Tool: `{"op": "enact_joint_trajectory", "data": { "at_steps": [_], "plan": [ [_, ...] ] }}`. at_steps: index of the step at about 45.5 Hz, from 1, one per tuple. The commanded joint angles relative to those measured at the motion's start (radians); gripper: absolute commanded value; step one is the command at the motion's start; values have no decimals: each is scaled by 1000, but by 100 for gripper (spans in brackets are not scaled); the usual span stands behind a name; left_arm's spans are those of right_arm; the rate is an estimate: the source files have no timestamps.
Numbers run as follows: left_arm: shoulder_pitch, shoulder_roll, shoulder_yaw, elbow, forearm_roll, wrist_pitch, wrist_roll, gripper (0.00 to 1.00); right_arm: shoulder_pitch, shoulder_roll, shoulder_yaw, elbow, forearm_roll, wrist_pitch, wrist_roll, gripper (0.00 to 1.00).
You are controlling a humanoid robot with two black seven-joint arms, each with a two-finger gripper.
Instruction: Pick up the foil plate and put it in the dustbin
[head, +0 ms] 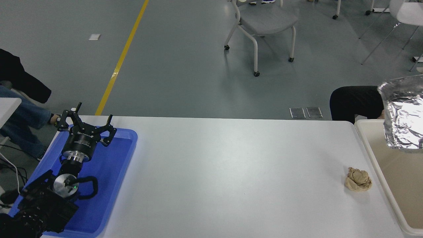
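Observation:
The foil plate [403, 114] is shiny, crinkled silver. It hangs tilted in the air at the right edge of the head view, over the far part of the cream dustbin [372, 155]. What holds it lies beyond the picture's edge. The dustbin stands at the table's right end and is partly cut off. My right gripper is out of view. My left gripper [93, 114] is open and empty, parked over the blue tray [115, 165] at the lower left.
A crumpled tan paper wad [358, 179] lies on the white table [231, 172] just left of the dustbin. A person in dark clothes [355, 102] is behind the table's far right corner. Another person [19, 109] is at the far left. A grey chair [264, 23] stands on the floor beyond.

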Motion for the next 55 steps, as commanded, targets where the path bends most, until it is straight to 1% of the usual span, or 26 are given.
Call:
{"op": "enact_joint_trajectory", "data": {
  "at_steps": [1,5,9,20,24,31,35,46,55],
  "plan": [
    [0,0,0,-2,1,0,-1,100,-376,-58,254,-293,-38,-58,4,0],
    [0,0,1,-2,1,0,0,100,-496,-55,328,-375,-38,-112,4,0],
    [0,0,1,1,1,0,0,100,-631,-35,404,-456,-35,-196,4,0],
    [0,0,1,-2,1,0,-1,100,-971,95,561,-708,-9,-343,4,0],
    [0,0,0,1,1,0,-1,100,-1057,139,604,-775,20,-375,4,0],
    [0,0,0,-2,1,0,-1,100,-1156,208,635,-866,123,-386,4,0],
    [0,0,0,1,1,0,-1,100,-1185,241,635,-898,161,-391,4,0],
    [0,0,0,-2,1,0,-1,100,-1199,268,653,-910,171,-406,4,0],
    [0,0,0,-2,1,0,-1,100,-1200,270,665,-907,171,-406,4,0]
  ]
}}
